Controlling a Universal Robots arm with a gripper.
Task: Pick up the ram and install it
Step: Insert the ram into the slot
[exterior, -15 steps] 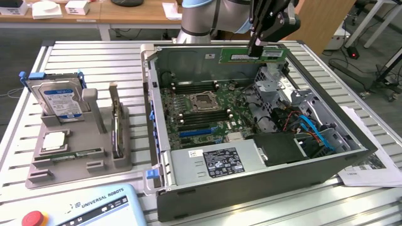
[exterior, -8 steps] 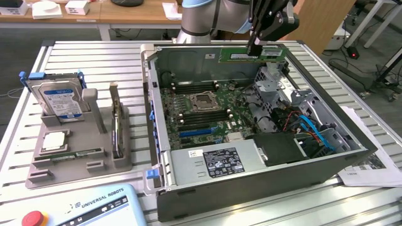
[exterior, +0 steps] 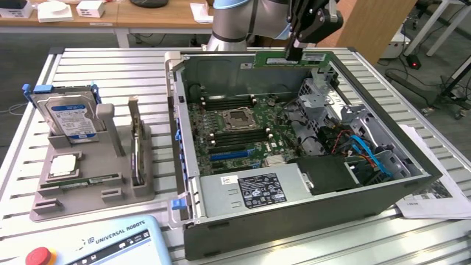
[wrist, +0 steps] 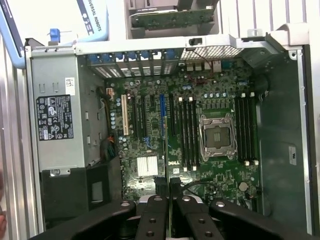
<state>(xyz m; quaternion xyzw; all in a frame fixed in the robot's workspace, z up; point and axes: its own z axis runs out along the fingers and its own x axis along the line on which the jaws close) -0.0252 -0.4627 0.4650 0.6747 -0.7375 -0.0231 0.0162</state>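
Note:
The ram (exterior: 321,57) is a thin green stick with a white label. It hangs level over the far rim of the open computer case (exterior: 187,138), with my gripper (exterior: 294,55) shut on its middle. In the wrist view the black fingers (wrist: 156,210) press together around the stick, which is seen edge-on, high above the motherboard (wrist: 150,135). Long black memory slots (wrist: 187,132) run on both sides of the empty processor socket (wrist: 216,136). The same slots (exterior: 235,137) lie well below and nearer than the gripper in the exterior view.
A grey holder (exterior: 96,182) on the exterior view's left carries a hard drive (exterior: 70,118) and a square silver processor (exterior: 65,165). A teach pendant (exterior: 88,243) lies at the near edge. The power supply (exterior: 254,189) and drive cages (exterior: 324,110) crowd the case.

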